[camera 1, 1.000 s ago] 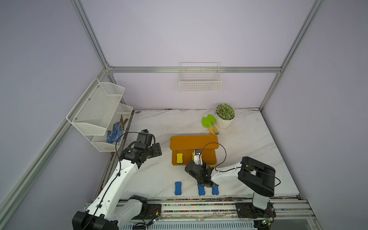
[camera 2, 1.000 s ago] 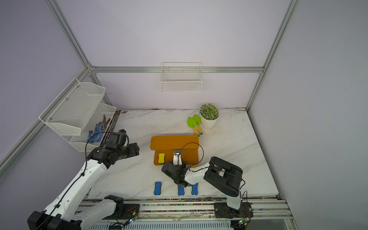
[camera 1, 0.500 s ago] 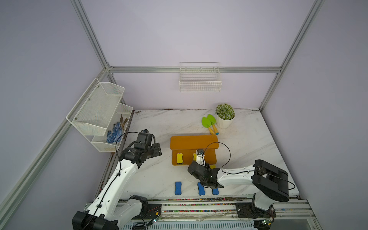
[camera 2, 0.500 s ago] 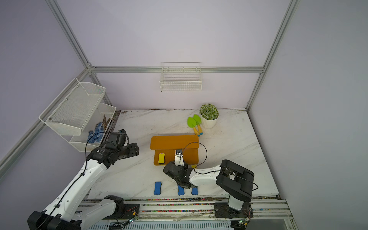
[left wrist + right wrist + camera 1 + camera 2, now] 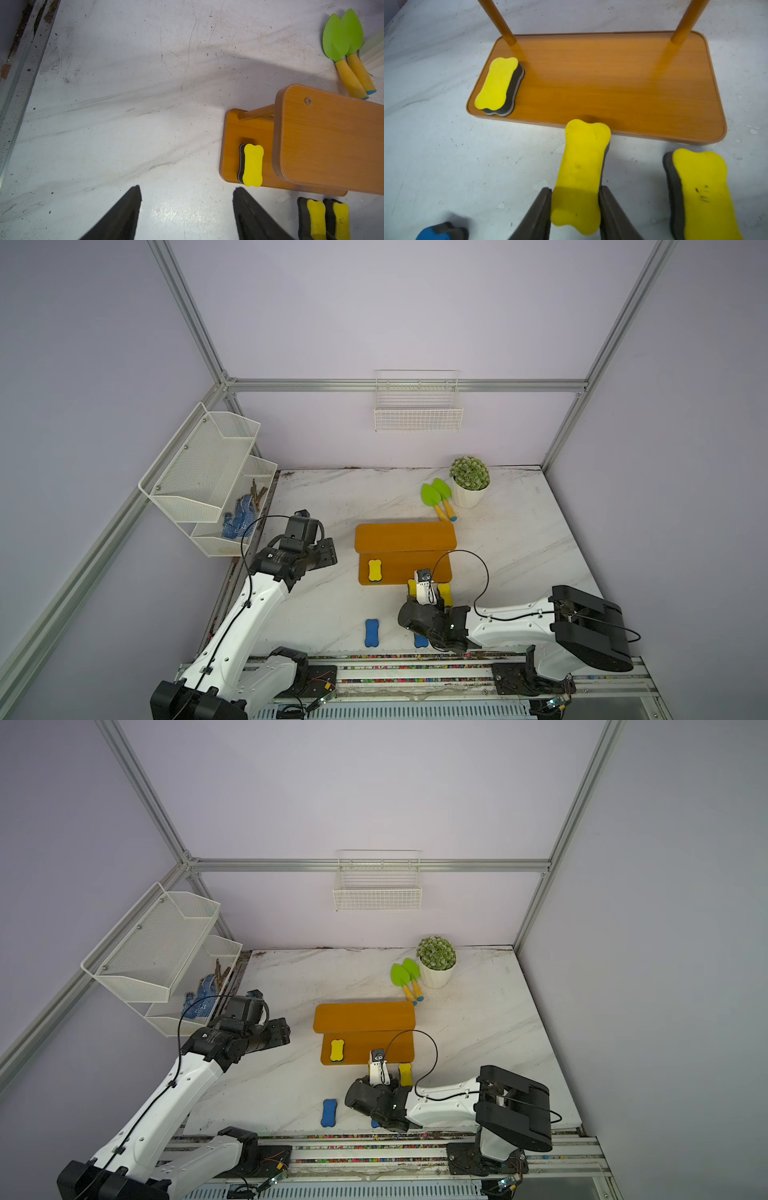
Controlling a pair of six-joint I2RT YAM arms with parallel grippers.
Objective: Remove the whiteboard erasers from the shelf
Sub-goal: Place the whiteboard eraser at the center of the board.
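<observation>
The orange-brown shelf (image 5: 405, 536) stands mid-table, and one yellow eraser (image 5: 375, 571) lies at the left end of its lower board (image 5: 612, 83). My right gripper (image 5: 575, 199) is shut on a second yellow eraser (image 5: 583, 162), held just off the board's front edge. Beside it on the table lies a third yellow eraser (image 5: 702, 193). A blue eraser (image 5: 371, 632) lies near the table's front, and another blue one (image 5: 420, 641) is half hidden under the right arm. To the left of the shelf, my left gripper (image 5: 187, 207) hangs open over bare table.
Two green toy shovels (image 5: 436, 497) and a potted plant (image 5: 469, 483) sit behind the shelf. A white mesh rack (image 5: 208, 472) holding a blue glove hangs on the left wall. A wire basket (image 5: 417, 406) hangs on the back wall.
My right gripper has drawn back toward the table's front with the yellow eraser, off the lower board, and its arm has stretched out to the right. The left arm has stayed still.
</observation>
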